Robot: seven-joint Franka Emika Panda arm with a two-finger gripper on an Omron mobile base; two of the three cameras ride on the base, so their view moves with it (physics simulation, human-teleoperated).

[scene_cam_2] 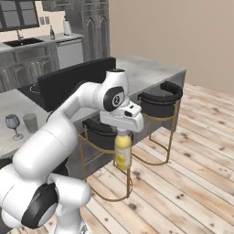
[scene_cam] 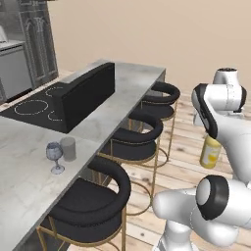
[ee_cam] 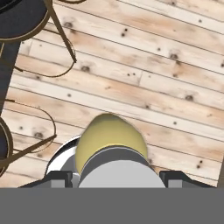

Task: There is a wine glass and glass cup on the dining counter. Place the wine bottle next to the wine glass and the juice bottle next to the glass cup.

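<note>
1. Yellow juice bottle [scene_cam_2: 122,154] hangs upright directly below the gripper [scene_cam_2: 121,132], at frame centre, above the wood floor [scene_cam_2: 183,173].
2. Gripper jaws are clamped on the bottle's neck.
3. Wine glass [scene_cam_2: 13,124] and glass cup [scene_cam_2: 30,122] stand side by side on the dining counter [scene_cam_2: 9,107], at left.

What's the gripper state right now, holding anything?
Gripper: closed on the juice bottle, gripped at its top, hanging upright over the wood floor beside the stools.
</note>
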